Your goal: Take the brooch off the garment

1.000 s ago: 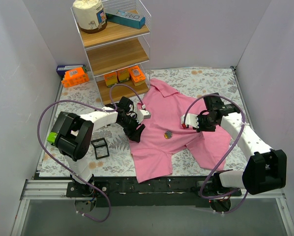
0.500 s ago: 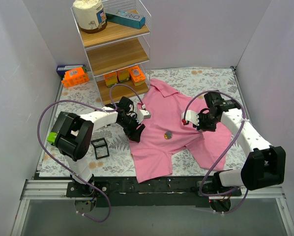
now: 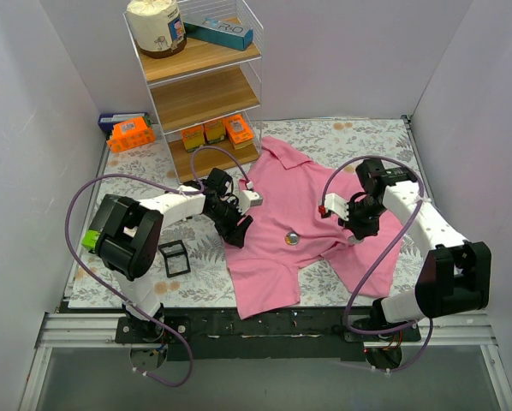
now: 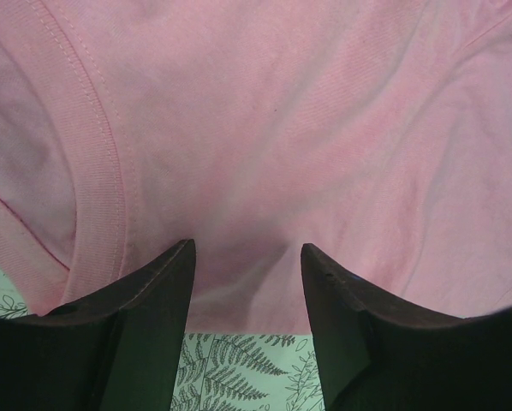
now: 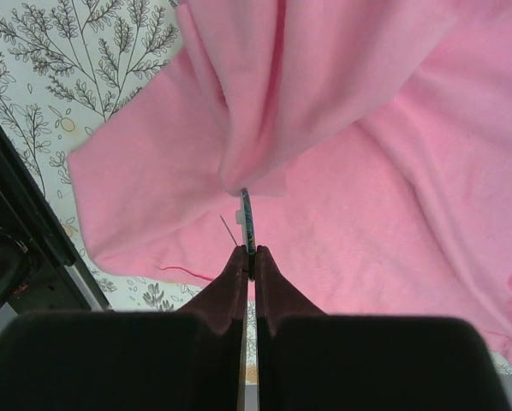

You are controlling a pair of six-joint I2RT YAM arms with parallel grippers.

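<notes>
Brooch (image 3: 292, 238) on pink garment (image 3: 277, 274) front, left end effector (image 4: 247, 257) apart at sleeve edge, right end effector (image 5: 248, 253) pinched on thin sliver (image 5: 247, 218) under raised fold, shelf rack (image 3: 206, 86) behind, floral-cloth desk (image 3: 359, 137), grey walls (image 3: 33, 128).

White arms (image 3: 175, 204), black joints (image 3: 126, 235), purple cables (image 3: 74, 210)

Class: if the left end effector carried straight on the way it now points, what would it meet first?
The pink shirt: the open left end effector points straight at its fabric, near a ribbed hem, though how far off is unclear.
</notes>
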